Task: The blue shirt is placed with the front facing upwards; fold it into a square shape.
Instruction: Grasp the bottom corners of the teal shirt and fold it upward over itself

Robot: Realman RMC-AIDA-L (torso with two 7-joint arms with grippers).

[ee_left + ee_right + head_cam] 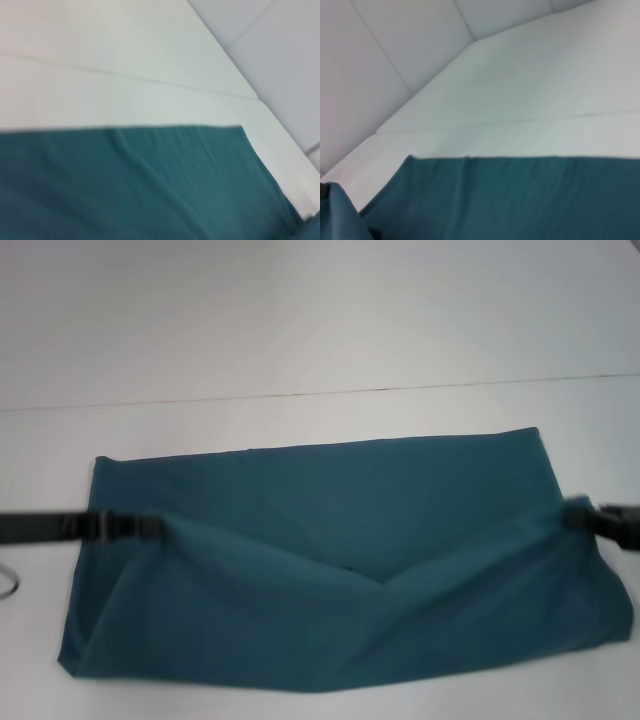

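The blue shirt lies on the white table as a wide teal band; its lettering and neck tag are hidden. My left gripper comes in from the left and is shut on the shirt's left side. My right gripper comes in from the right and is shut on its right side. The cloth between them is raised and sags in a shallow V at the middle. The far edge lies flat and straight. The left wrist view shows the shirt, and so does the right wrist view, with a dark fingertip at its left edge.
The white table has a thin seam running across behind the shirt. A small dark ring-shaped thing sits at the left edge. Pale wall panels stand beyond the table's far corner.
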